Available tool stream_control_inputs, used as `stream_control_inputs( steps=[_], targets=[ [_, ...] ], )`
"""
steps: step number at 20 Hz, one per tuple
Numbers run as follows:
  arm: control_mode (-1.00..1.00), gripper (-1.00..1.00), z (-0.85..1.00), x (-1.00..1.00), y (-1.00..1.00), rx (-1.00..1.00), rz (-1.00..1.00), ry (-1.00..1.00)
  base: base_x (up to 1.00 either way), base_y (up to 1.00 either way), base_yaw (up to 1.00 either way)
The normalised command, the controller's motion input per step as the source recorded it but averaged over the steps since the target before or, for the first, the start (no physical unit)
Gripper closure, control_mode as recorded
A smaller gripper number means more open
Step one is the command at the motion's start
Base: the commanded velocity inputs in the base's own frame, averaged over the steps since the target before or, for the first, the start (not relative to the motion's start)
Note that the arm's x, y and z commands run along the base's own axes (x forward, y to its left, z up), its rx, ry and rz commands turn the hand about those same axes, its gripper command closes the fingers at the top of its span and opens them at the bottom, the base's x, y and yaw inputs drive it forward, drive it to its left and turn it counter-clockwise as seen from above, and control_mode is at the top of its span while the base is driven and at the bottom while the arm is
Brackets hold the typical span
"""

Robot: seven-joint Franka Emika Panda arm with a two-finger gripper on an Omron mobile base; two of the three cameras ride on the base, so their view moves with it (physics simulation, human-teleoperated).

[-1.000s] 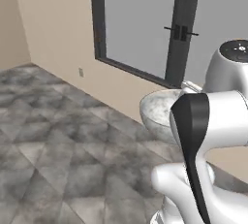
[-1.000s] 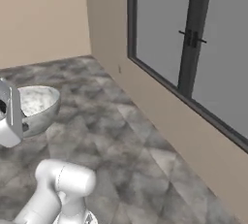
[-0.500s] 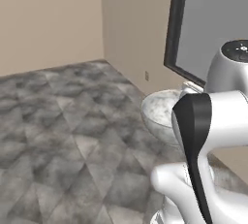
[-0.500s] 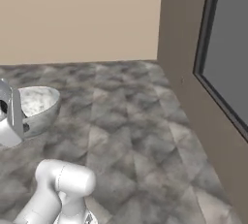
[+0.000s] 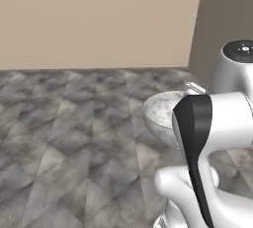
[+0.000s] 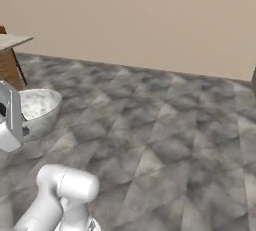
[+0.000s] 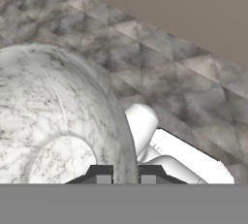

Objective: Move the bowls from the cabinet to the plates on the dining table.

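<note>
Marbled grey-white bowl (image 7: 53,121) | rim pinched in gripper (image 7: 126,172) | carried above stone floor (image 6: 165,125)

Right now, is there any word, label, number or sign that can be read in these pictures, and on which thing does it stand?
None can be read.
The marbled bowl held by the hand carries only grey veins, no letters.
The dark round cap on the arm has a few pale marks, too small to read.
The wall and floor are bare.
</note>
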Motion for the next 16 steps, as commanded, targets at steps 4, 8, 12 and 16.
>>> stream_control_inputs(
  steps=[4, 8, 12, 16],
  targets=[
    [1.0, 1.0, 0.0, 0.0, 0.0, 0.0, 0.0, 0.0, 0.92, 0.0, 0.72],
    [1.0, 1.0, 0.0, 0.0, 0.0, 0.0, 0.0, 0.0, 1.0, 0.0, 0.66],
    [1.0, 1.0, 0.0, 0.0, 0.0, 0.0, 0.0, 0.0, 1.0, 0.0, 0.53],
    [1.0, 1.0, 0.0, 0.0, 0.0, 0.0, 0.0, 0.0, 1.0, 0.0, 0.46]
  ],
)
